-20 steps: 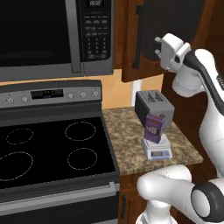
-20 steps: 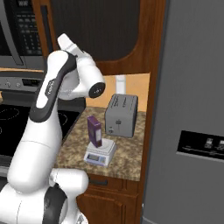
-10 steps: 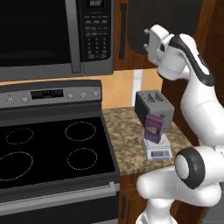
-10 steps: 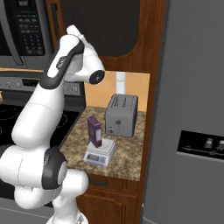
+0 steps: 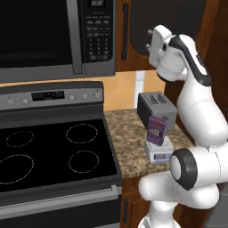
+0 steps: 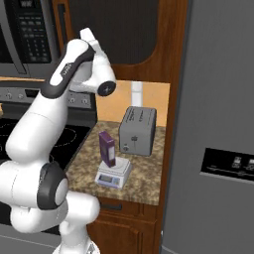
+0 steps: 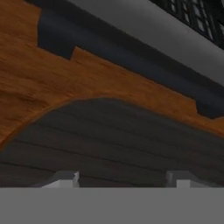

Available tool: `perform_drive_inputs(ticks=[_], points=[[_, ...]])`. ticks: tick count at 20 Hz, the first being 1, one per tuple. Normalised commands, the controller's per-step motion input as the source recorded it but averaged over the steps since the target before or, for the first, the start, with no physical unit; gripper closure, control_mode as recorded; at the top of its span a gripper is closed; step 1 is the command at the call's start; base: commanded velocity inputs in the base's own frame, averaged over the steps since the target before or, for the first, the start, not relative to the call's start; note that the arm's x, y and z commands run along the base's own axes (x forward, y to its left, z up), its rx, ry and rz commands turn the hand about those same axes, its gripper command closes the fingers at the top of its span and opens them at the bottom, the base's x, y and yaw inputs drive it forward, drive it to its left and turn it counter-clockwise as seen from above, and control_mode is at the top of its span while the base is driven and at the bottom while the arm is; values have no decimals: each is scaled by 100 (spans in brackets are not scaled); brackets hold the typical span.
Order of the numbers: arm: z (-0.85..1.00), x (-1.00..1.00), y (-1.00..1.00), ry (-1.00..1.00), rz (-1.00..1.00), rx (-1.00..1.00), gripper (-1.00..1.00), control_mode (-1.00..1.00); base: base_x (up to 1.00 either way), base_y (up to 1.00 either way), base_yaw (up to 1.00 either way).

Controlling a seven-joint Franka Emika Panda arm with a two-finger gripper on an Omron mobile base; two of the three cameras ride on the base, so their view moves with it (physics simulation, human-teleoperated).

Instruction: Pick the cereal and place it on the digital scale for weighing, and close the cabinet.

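The purple cereal (image 5: 157, 129) box stands upright on the small white digital scale (image 5: 159, 152) on the granite counter, in front of the toaster; from the right I see the cereal (image 6: 107, 149) and scale (image 6: 113, 175) again. High above them my gripper (image 5: 149, 40) is right up against the cabinet (image 5: 178, 18) door's dark panel, right of its black bar handle (image 5: 124, 31). In the hand view the gripper (image 7: 121, 178) is open, with nothing between its tips, and the panel fills the space ahead. The door looks flat against the cabinet (image 6: 129, 30) front.
A grey two-slot toaster (image 5: 153, 107) sits behind the scale. The black microwave (image 5: 49, 35) hangs left of the cabinet over the black stove (image 5: 49, 151). A tall grey fridge (image 6: 218, 124) walls off the counter's right side.
My arm has swung left, the hand pushing the cabinet door shut. The cereal and the scale have stayed put.
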Motion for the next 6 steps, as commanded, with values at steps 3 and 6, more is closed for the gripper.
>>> perform_drive_inputs(ticks=[3, 6], points=[[-46, 100, -19, 1, 2, 7, -100, -100, 0, 0, 0], [-59, 100, -19, 1, 1, 7, -100, -100, 0, 0, 0]])
